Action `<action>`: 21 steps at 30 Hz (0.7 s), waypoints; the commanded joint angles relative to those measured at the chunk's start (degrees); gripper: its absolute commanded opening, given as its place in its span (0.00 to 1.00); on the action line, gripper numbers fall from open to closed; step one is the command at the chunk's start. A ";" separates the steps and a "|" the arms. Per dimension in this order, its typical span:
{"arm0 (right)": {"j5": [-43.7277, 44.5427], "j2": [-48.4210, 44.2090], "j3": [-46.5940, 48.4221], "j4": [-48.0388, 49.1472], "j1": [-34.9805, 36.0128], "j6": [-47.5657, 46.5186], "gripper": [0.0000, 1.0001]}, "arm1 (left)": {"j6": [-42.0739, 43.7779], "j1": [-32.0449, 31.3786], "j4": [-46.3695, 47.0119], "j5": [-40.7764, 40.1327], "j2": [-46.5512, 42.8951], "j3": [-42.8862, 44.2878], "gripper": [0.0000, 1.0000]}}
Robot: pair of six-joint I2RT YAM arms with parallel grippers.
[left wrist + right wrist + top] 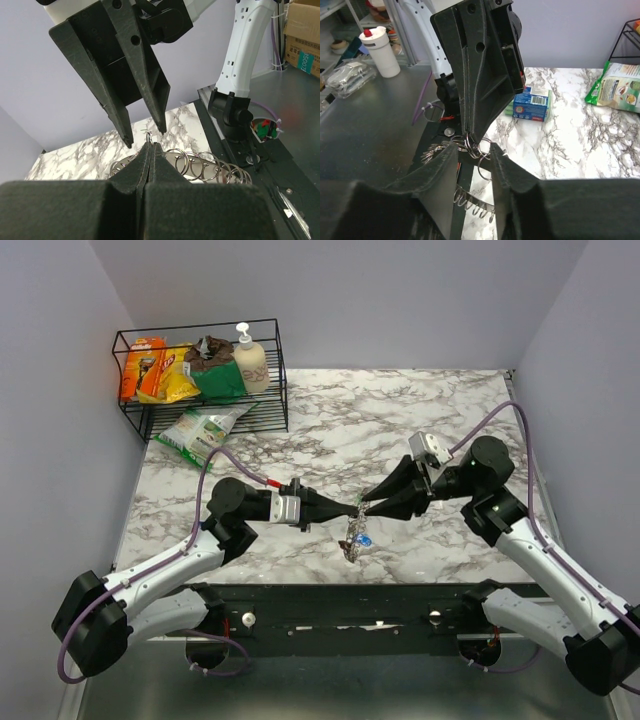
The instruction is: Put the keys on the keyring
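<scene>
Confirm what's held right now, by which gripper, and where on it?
The left gripper is shut on the keyring, pinching a small loop at its top; the rest hangs below. The right gripper is open, holding nothing.

A marbled tabletop [420, 410] carries a black wire basket [282, 380] at its far left corner. Inside stand 1 orange box [141, 368], a yellow packet [178, 380], a green packet [220, 380] and a pump bottle [249, 362]. A green-and-white snack bag [203, 430] lies just in front of the basket. In the right wrist view, a small blue-green box [530, 104] lies near it.
</scene>
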 commanded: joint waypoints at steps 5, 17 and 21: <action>-1.50 1.75 0.56 0.69 0.94 0.15 0.27 | -0.07 -0.29 3.47 0.11 0.28 2.45 0.00; 0.87 1.57 1.53 -3.35 1.11 -2.40 0.01 | 1.67 -0.29 -1.77 -0.50 0.37 3.77 0.00; 1.67 1.57 2.59 -6.42 1.11 -3.98 0.01 | 7.39 -0.29 -13.64 -0.77 -0.51 7.62 0.00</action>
